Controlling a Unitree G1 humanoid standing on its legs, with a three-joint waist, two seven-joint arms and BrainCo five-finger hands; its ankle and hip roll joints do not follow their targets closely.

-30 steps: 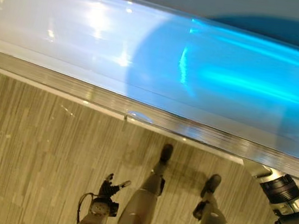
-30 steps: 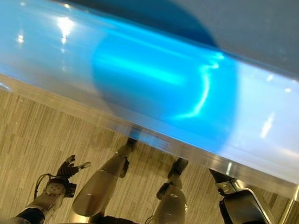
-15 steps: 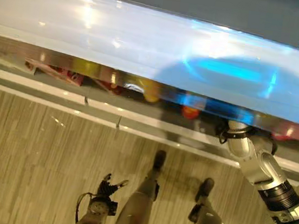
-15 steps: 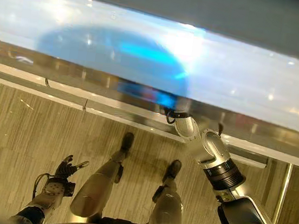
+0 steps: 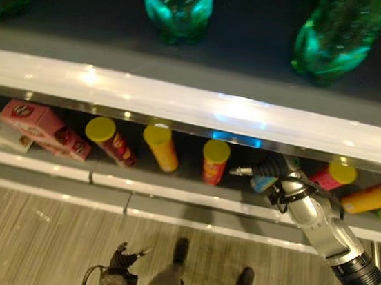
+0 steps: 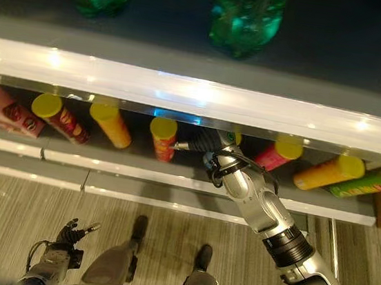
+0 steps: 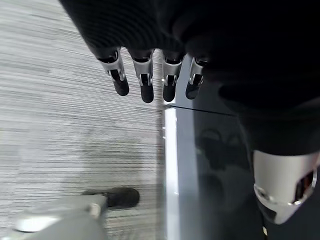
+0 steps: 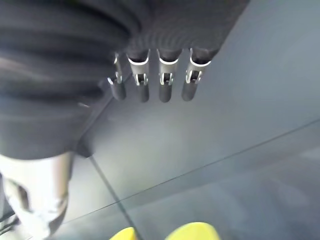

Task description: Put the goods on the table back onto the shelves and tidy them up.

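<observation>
Green bottles (image 5: 177, 2); yellow-lidded red and orange cans (image 5: 214, 161); pink box (image 5: 43, 128); striped beige-grey floor (image 5: 24, 247).

The lower shelf (image 5: 190, 201) is a low slot across mid-frame, roofed by the pale front edge of the upper shelf (image 5: 181, 103). Yellow-lidded cans (image 5: 214, 161) stand in it with dark gaps between — the right hand (image 5: 270, 172) already fills the gap right of centre. At left a pink box (image 5: 43, 128) blocks the slot. Above, green bottles (image 5: 177, 3) stand well apart — open dark board between them.
</observation>
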